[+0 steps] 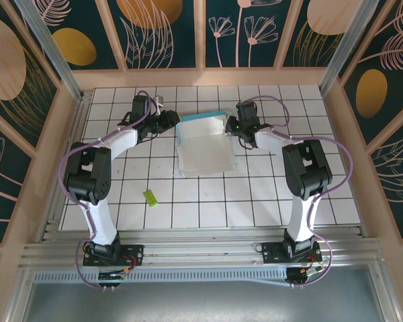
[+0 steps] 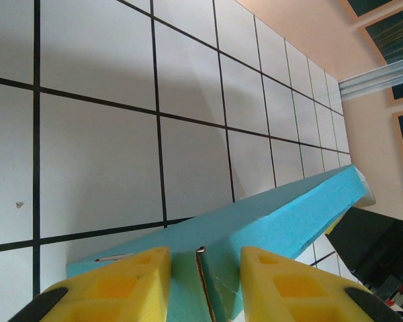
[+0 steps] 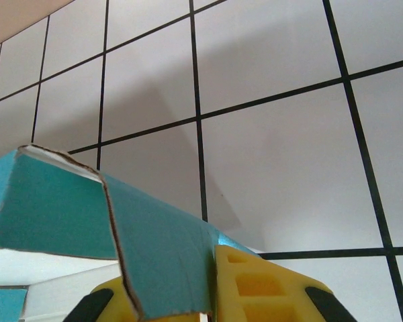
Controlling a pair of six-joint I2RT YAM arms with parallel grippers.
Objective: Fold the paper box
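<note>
Half-folded paper box on far-middle worktop (white inside up). Left end effector part open at its left wall, right end effector clamped on its right flap.

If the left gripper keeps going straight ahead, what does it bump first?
The paper box. Its teal wall sits right between the fingers of the left gripper, so it would likely push that at once.
</note>
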